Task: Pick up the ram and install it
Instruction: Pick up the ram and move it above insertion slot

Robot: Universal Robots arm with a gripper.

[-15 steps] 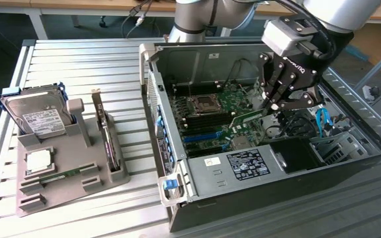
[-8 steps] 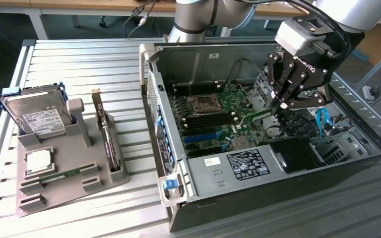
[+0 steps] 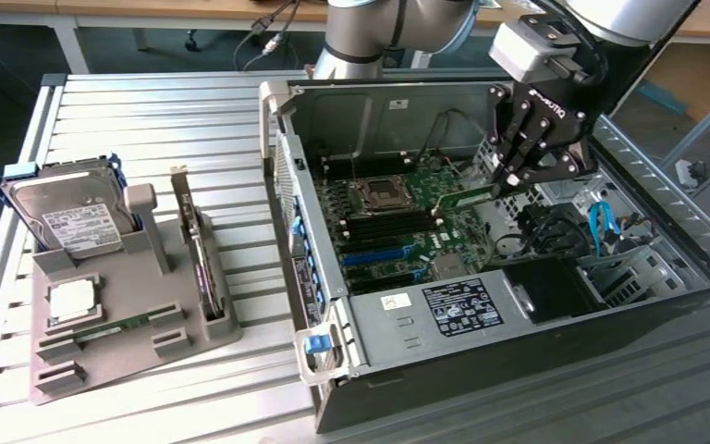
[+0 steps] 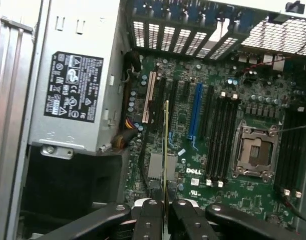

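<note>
One thin, narrow green circuit-board stick, the ram [image 3: 469, 195], is clamped in your black two-fingered gripper [image 3: 499, 188], which reaches down into the open grey metal computer case [image 3: 454, 102]. The stick hangs over the green motherboard [image 3: 447, 239], just to the exterior view's right of the square silver processor socket [image 3: 377, 192]. You cannot tell whether its lower edge touches the board.

From your wrist camera the ram [image 4: 166, 145] shows edge-on as a slim yellow-green line. It runs out from between the black fingers [image 4: 148, 216], which are pressed against both its faces. The long black memory slots with white end clips [image 4: 220, 137] lie beside the socket [image 4: 254, 150]. The silver boxy power supply with its black label [image 4: 75, 85] sits well apart from them.

Outside the case, towards the exterior view's left, you have a grey moulded holder [image 3: 121, 361] on the slatted metal table [image 3: 145, 111]. It carries a silver hard drive [image 3: 71, 217] standing upright, a dark expansion card [image 3: 199, 259] on edge, and a second green stick [image 3: 118, 326] lying flat.
</note>
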